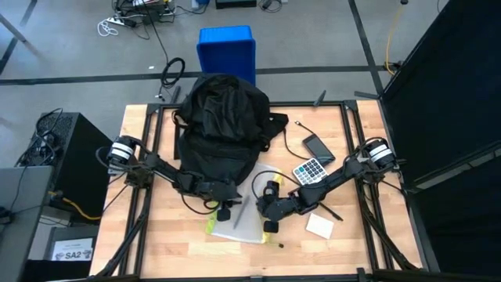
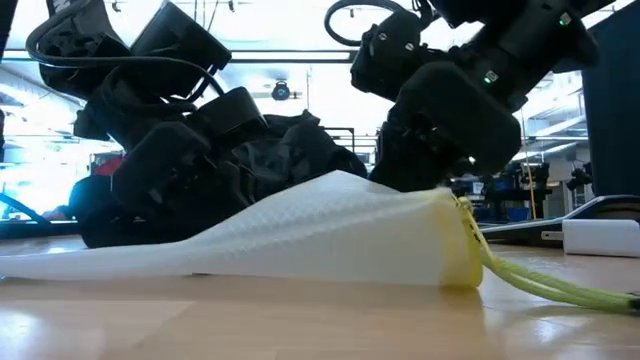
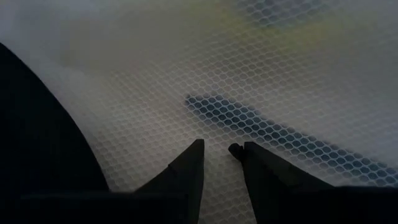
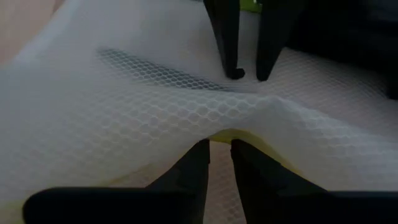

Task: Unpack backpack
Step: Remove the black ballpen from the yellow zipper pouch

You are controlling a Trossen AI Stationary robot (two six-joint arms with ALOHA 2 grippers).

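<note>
White mesh pouch [image 4: 155, 118] is not yet pinched by the right gripper [image 4: 221, 152]; left gripper [image 3: 222, 152] fingers nearly closed above it; once pinched, lift slowly, clear of the backpack [image 1: 219, 125].

Matt black fabric backpack [image 1: 221, 125], white honeycomb-mesh pouch [image 2: 330, 235], pale wood table [image 1: 344, 243]

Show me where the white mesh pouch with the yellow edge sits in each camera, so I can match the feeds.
High view: mesh pouch on the table's near edge, between both grippers.
Low view: fills the foreground, yellow end at right.
Left wrist view: fills the picture.
Right wrist view: bunched at the right gripper.
Shared landmark: backpack, behind the pouch in the low view.
</note>
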